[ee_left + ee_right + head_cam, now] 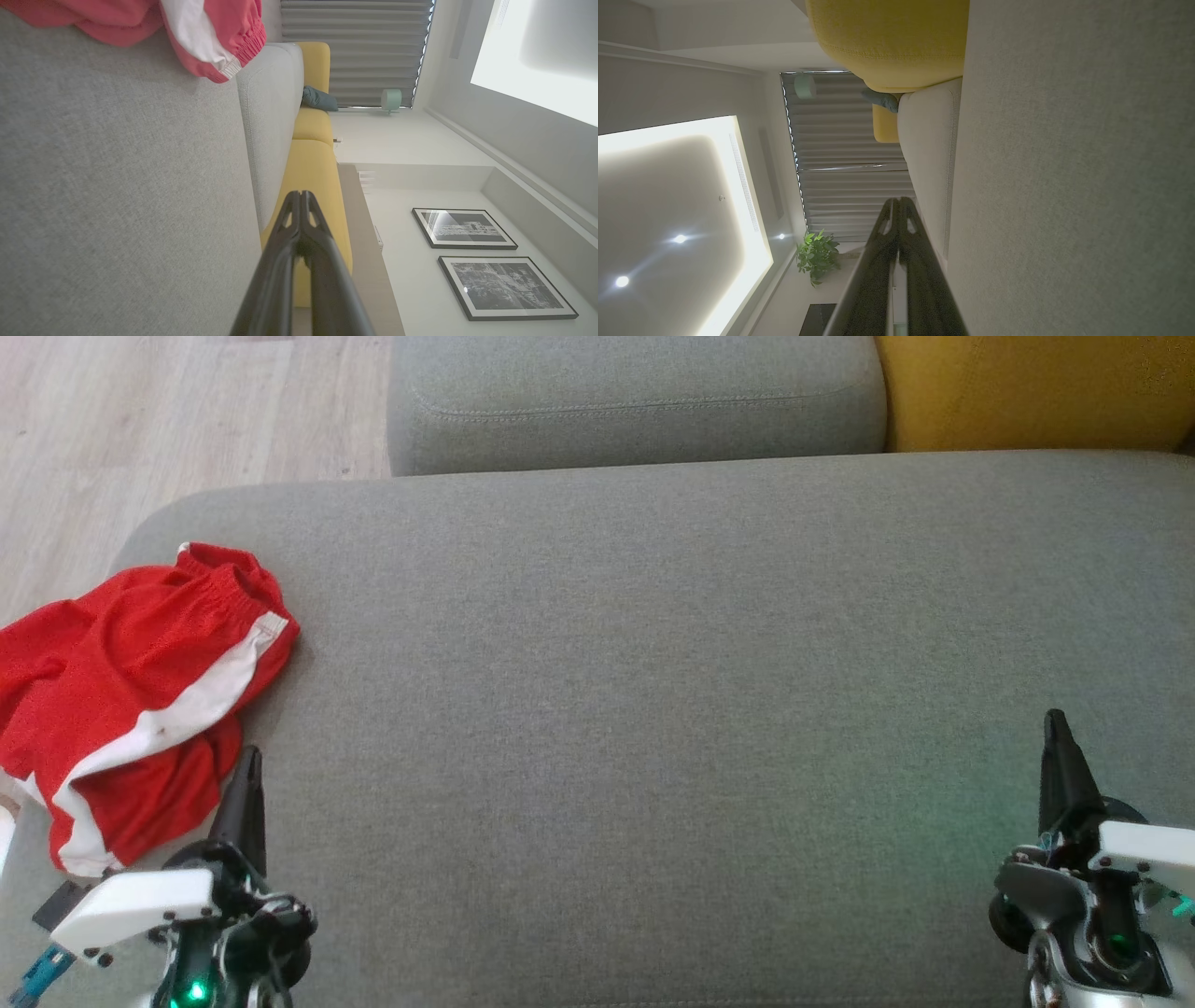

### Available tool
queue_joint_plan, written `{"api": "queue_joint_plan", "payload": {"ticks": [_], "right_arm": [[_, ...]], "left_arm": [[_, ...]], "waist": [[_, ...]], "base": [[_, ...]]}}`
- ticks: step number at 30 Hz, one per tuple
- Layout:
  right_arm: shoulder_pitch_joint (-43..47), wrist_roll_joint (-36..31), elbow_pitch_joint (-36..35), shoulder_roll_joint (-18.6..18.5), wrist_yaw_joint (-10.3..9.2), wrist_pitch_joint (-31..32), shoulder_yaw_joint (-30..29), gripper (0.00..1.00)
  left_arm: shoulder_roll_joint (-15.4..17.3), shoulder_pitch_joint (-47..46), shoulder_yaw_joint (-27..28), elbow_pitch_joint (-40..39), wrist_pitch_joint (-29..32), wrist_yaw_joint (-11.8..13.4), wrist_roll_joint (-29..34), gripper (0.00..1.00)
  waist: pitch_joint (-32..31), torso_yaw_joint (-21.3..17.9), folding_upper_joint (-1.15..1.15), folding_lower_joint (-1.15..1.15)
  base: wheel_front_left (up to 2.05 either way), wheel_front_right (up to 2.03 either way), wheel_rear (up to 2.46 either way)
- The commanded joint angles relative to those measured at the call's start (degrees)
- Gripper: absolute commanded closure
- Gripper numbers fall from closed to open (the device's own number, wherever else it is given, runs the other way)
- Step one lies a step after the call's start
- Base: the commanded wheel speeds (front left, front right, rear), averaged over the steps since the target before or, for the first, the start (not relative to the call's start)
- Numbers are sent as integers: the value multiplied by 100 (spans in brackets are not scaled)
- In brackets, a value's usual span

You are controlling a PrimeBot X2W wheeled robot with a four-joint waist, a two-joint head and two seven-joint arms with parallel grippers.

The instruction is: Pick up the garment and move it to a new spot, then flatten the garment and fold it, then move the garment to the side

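Both of my grippers are closed and hold nothing, each pair of dark fingers pressed together at the tips. My left gripper (248, 765) sits at the near left of the grey sofa seat (653, 663), and my right gripper (1058, 728) is well apart at the near right.

The garment (140, 700), red shorts with a white side stripe, lies rumpled on the seat's left end and reaches its left edge. Its long axis runs on a diagonal. The gathered waistband points toward the far right, at the grey back cushion (635, 401), and the leg hems point toward the near left. The white stripe follows that same line.

My left gripper's tips are just beside the garment's near edge; I cannot tell whether they touch it. A yellow cushion (1027, 392) stands beside the grey one, on its right.
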Motion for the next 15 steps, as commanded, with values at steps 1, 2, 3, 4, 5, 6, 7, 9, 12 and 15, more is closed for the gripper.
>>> {"api": "queue_joint_plan", "payload": {"ticks": [1,2,3,4,5,6,7,9,12,15], "right_arm": [[-110,40,-222,-27,39,32,120,100],[-110,40,-222,-27,39,32,120,100],[-110,40,-222,-27,39,32,120,100],[-110,40,-222,-27,39,32,120,100],[-110,40,-222,-27,39,32,120,100],[-110,40,-222,-27,39,32,120,100],[-110,40,-222,-27,39,32,120,100],[-110,40,-222,-27,39,32,120,100],[-110,40,-222,-27,39,32,120,100],[-110,40,-222,-27,39,32,120,100]], "left_arm": [[73,-317,198,-223,43,-41,-25,100],[73,-317,198,-223,43,-41,-25,100],[73,-317,198,-223,43,-41,-25,100],[73,-317,198,-223,43,-41,-25,100],[73,-317,198,-223,43,-41,-25,100],[73,-317,198,-223,43,-41,-25,100],[73,-317,198,-223,43,-41,-25,100],[73,-317,198,-223,43,-41,-25,100],[73,-317,198,-223,43,-41,-25,100],[73,-317,198,-223,43,-41,-25,100]], "waist": [[0,0,0,0],[0,0,0,0],[0,0,0,0],[0,0,0,0],[0,0,0,0],[0,0,0,0],[0,0,0,0],[0,0,0,0],[0,0,0,0],[0,0,0,0]], "base": [[0,0,0],[0,0,0],[0,0,0],[0,0,0],[0,0,0],[0,0,0],[0,0,0],[0,0,0],[0,0,0],[0,0,0]]}}
